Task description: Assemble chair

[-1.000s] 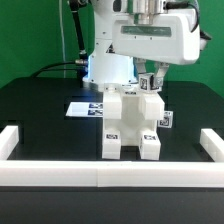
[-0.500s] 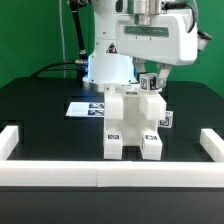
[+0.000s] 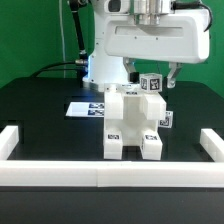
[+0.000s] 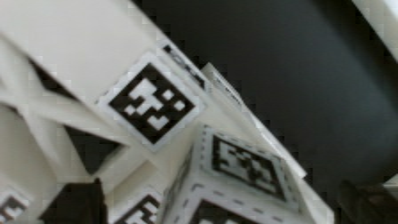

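The chair [image 3: 128,122] lies tipped over mid-bench [image 3: 40,125], close to the front edge, just beside the marker board [image 3: 84,107]. Over its top the pincer [image 3: 154,78] hangs spread wide, fingers either side of the chair's tagged top block, gripping nothing.

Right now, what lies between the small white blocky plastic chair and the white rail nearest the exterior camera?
Nothing: the exterior view shows only bare black tabletop between the white blocky chair and the white rail.
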Tool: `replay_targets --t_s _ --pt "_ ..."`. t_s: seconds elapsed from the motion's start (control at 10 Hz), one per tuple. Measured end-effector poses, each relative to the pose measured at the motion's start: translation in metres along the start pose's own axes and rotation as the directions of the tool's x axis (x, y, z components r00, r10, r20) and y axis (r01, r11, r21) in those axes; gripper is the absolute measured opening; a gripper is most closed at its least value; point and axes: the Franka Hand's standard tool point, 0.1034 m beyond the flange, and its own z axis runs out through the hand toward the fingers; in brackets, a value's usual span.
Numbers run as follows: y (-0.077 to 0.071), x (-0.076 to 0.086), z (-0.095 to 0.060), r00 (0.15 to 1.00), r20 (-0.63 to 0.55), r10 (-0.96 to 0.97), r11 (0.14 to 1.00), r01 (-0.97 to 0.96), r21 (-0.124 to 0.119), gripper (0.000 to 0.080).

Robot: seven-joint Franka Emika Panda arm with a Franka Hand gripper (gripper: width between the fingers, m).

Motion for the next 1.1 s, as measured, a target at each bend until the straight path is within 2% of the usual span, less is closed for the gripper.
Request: replay_targets --t_s 0.4,0.5,0.8,1.1 --pt "0.0 0.0 0.0001 0.958 0.0 -0.286 0.958 0.286 -0.001 0.0648" --pt "0.0007 0.0006 0.0001 0.918 0.0 -0.398 0.918 0.398 -0.001 0.0648" --pt "0.0011 0.0002 0.0005 0.852 0.001 -0.524 0.852 0.524 -0.002 0.0648" --pt "0.0011 0.0002 0.0004 0.716 0.002 -0.698 0.716 0.698 -0.002 0.0648"
